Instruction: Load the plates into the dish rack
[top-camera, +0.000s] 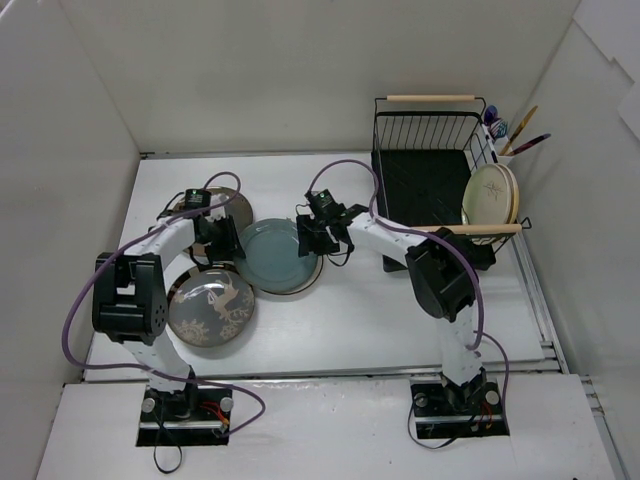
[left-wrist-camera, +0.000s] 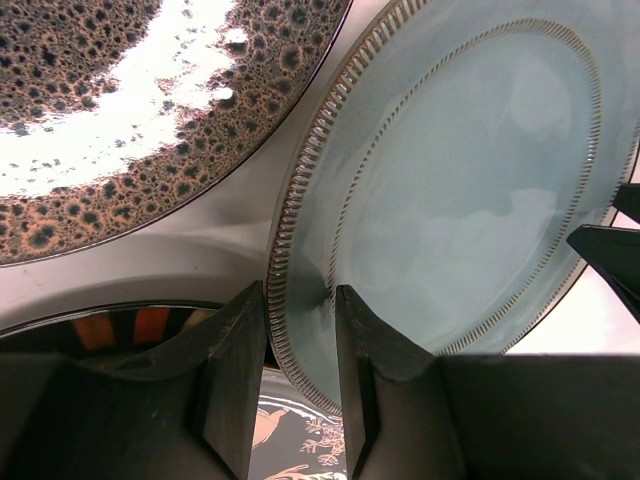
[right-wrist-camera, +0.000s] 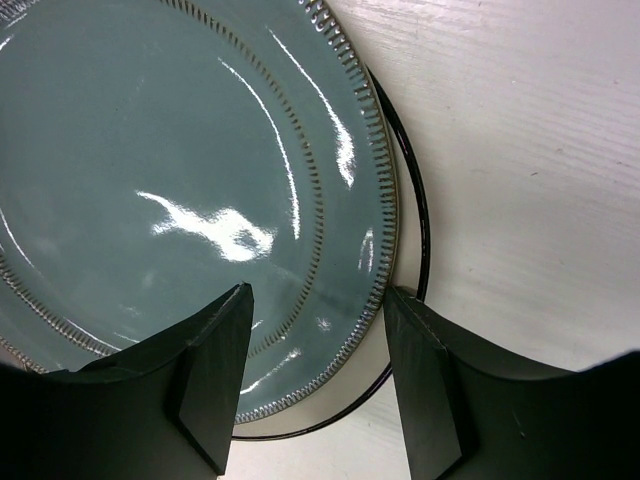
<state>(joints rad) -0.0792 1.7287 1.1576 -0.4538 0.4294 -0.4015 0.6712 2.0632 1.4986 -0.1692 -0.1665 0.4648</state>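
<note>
The teal plate (top-camera: 272, 255) lies mid-table on a dark-rimmed beige plate (right-wrist-camera: 403, 250). My left gripper (top-camera: 222, 247) is at its left rim. In the left wrist view its jaws (left-wrist-camera: 300, 350) are part open around the teal plate (left-wrist-camera: 460, 190), one finger on each face of the ribbed rim. My right gripper (top-camera: 313, 237) is open at the plate's right rim. In the right wrist view it (right-wrist-camera: 318, 340) straddles the teal plate (right-wrist-camera: 150, 150) without touching. The dish rack (top-camera: 425, 125) stands at the back right and holds two pale plates (top-camera: 490, 193) upright.
A dark grey floral plate (top-camera: 210, 310) lies front left, just under the teal rim (left-wrist-camera: 300, 440). A brown-bronze speckled plate (left-wrist-camera: 120, 100) lies behind my left gripper (top-camera: 222, 200). A utensil cup (top-camera: 505, 150) with tools hangs on the rack's right side. White walls enclose the table.
</note>
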